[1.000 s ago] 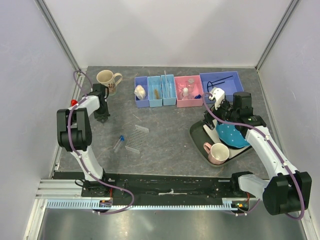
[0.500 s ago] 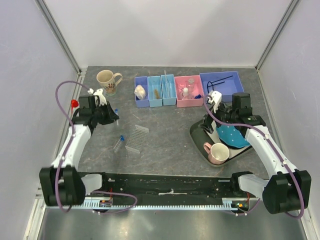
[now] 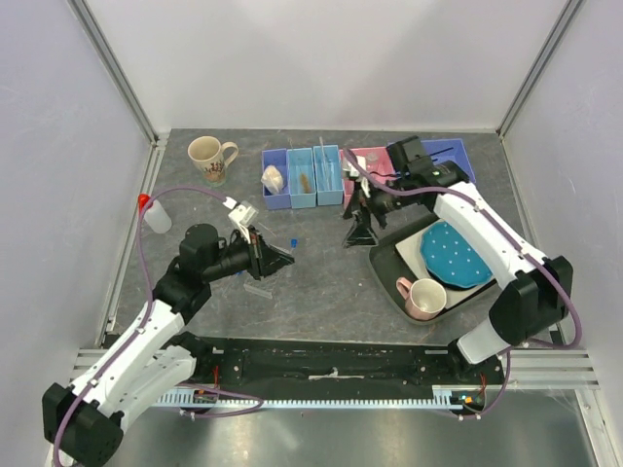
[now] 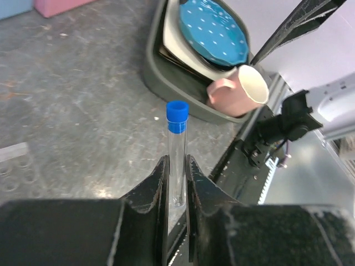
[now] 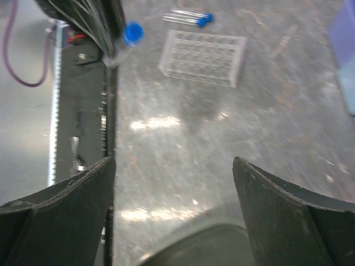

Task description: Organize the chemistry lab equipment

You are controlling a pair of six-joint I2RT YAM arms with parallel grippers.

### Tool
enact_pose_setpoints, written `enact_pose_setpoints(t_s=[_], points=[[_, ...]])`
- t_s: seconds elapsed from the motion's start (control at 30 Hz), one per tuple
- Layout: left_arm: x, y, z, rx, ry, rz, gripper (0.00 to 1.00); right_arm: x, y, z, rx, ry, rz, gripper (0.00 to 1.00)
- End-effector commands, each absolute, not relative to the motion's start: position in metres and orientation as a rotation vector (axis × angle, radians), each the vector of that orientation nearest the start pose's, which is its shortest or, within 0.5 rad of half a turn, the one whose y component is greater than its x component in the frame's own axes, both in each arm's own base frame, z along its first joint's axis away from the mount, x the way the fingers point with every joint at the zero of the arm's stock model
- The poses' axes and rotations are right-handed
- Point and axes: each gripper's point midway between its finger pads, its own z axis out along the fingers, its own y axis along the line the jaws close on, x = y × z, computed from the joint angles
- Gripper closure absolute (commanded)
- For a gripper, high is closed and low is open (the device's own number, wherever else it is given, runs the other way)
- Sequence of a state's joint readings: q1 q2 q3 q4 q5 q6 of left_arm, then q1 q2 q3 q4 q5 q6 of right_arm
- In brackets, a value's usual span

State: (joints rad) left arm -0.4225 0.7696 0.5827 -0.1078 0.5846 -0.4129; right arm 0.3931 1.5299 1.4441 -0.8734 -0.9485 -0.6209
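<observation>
My left gripper (image 3: 280, 257) is shut on a clear blue-capped tube (image 4: 177, 119), held off the table and sticking out past the fingertips (image 4: 160, 166); its cap shows in the top view (image 3: 292, 239). The clear rack (image 5: 202, 57) lies on the table just below and beside it, partly covered in the top view (image 3: 257, 289). Two more blue-capped tubes (image 5: 191, 19) lie beyond the rack. My right gripper (image 3: 360, 230) is open and empty above the table, left of the tray. The red-capped squeeze bottle (image 3: 154, 215) lies at the far left.
A row of bins (image 3: 302, 180) stands at the back, holding a whitish bag (image 3: 273, 178) and thin items. The dark tray (image 3: 384, 265) at right carries the blue dotted plate (image 3: 453, 253) and pink mug (image 3: 421, 297). A beige mug (image 3: 208, 156) stands back left.
My left arm swung from the left edge to the table middle, carrying the blue-capped tube. My right arm moved from above the tray leftward toward the middle. The squeeze bottle is now uncovered.
</observation>
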Motion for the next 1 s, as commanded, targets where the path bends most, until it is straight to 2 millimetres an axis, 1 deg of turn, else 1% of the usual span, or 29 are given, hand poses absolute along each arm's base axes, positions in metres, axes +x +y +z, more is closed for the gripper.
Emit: enact_pose_setpoints(t_s=[0.0, 0.03, 0.07, 0.1, 0.13, 0.17, 0.2, 0.27, 0.3, 0.37, 0.53, 0.6, 0.7, 0.73, 0.8, 0.83, 0.97], points=[[0.193, -0.236, 0.225, 0.447, 1.831, -1.207, 0.98, 0.239, 0.285, 0.259, -1.333, 1.874, 1.271, 0.07], [0.193, -0.238, 0.223, 0.443, 1.835, -1.203, 0.98, 0.239, 0.290, 0.259, -1.310, 1.894, 1.283, 0.07], [0.189, -0.242, 0.222, 0.459, 1.837, -1.213, 0.98, 0.242, 0.298, 0.259, -1.301, 1.893, 1.290, 0.08], [0.187, -0.244, 0.221, 0.463, 1.835, -1.214, 0.98, 0.237, 0.305, 0.260, -1.274, 1.931, 1.329, 0.09], [0.187, -0.245, 0.220, 0.457, 1.838, -1.212, 0.98, 0.235, 0.311, 0.256, -1.272, 1.950, 1.350, 0.09], [0.185, -0.248, 0.220, 0.465, 1.839, -1.216, 0.98, 0.233, 0.316, 0.254, -1.273, 1.954, 1.362, 0.12], [0.186, -0.249, 0.219, 0.464, 1.836, -1.213, 0.98, 0.226, 0.322, 0.254, -1.286, 1.960, 1.382, 0.13], [0.185, -0.250, 0.218, 0.470, 1.840, -1.211, 0.98, 0.221, 0.330, 0.248, -1.273, 2.002, 1.410, 0.18], [0.185, -0.250, 0.218, 0.466, 1.841, -1.212, 0.98, 0.214, 0.335, 0.246, -1.290, 2.002, 1.425, 0.19], [0.183, -0.251, 0.218, 0.471, 1.839, -1.215, 0.98, 0.209, 0.342, 0.241, -1.294, 2.016, 1.423, 0.20], [0.179, -0.253, 0.214, 0.474, 1.854, -1.230, 0.98, 0.203, 0.351, 0.241, -1.300, 2.010, 1.452, 0.27], [0.178, -0.253, 0.213, 0.472, 1.857, -1.231, 0.98, 0.200, 0.354, 0.242, -1.298, 2.014, 1.466, 0.32], [0.176, -0.253, 0.212, 0.470, 1.858, -1.237, 0.98, 0.196, 0.357, 0.237, -1.307, 2.027, 1.471, 0.39], [0.176, -0.253, 0.213, 0.467, 1.851, -1.234, 0.98, 0.196, 0.357, 0.235, -1.306, 2.031, 1.475, 0.43], [0.176, -0.252, 0.214, 0.463, 1.848, -1.231, 0.98, 0.194, 0.358, 0.233, -1.313, 2.034, 1.478, 0.47], [0.176, -0.251, 0.213, 0.459, 1.850, -1.229, 0.98, 0.194, 0.359, 0.232, -1.315, 2.033, 1.479, 0.51], [0.174, -0.250, 0.214, 0.460, 1.849, -1.229, 0.98, 0.190, 0.360, 0.231, -1.321, 2.038, 1.496, 0.58]])
